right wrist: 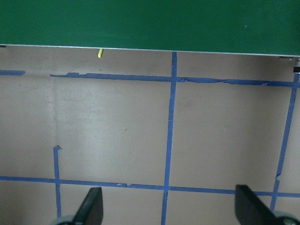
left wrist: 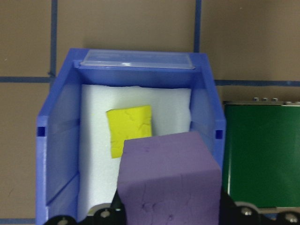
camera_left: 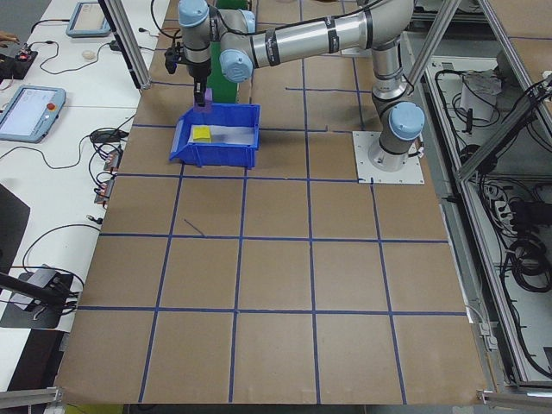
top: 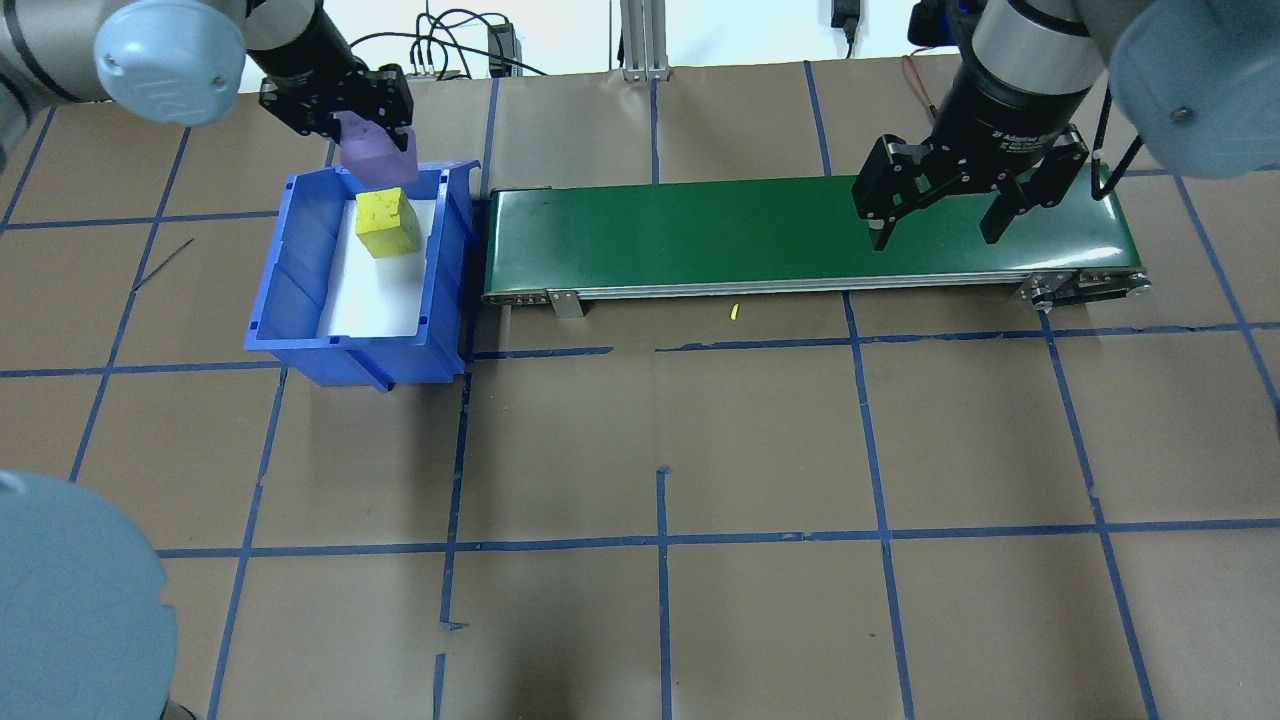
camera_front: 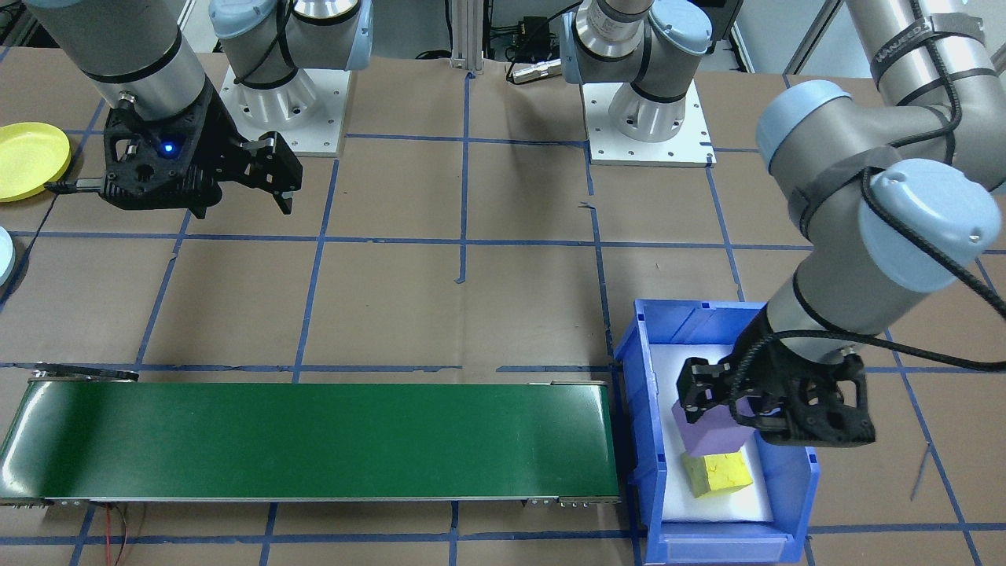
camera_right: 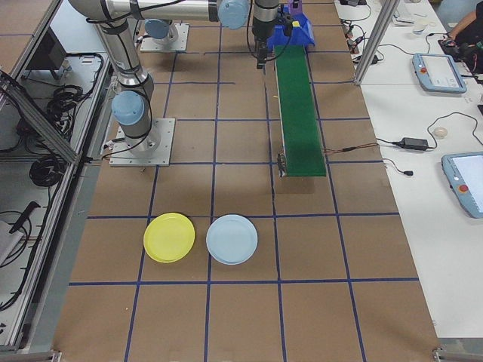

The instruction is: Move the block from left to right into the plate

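Purple block (camera_front: 711, 435) hangs tilted in left fingers (camera_front: 692, 393) over your blue bin (camera_front: 640, 440) on the brown-paper, blue-taped table (top: 700, 450); right fingers (top: 938, 210) spread wide.

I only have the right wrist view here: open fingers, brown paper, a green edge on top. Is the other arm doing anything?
Observer: Yes. The left gripper is shut on a purple block, held above the blue bin.
Operator: Anything left in that bin?
Observer: One yellow block, lying on the white liner.
Operator: And the green edge I see?
Observer: It is a conveyor belt beside the bin; nothing lies on it, and the right gripper hangs open beside its far end.
Operator: Where are the plates?
Observer: A yellow plate and a pale blue plate sit side by side beyond that end.
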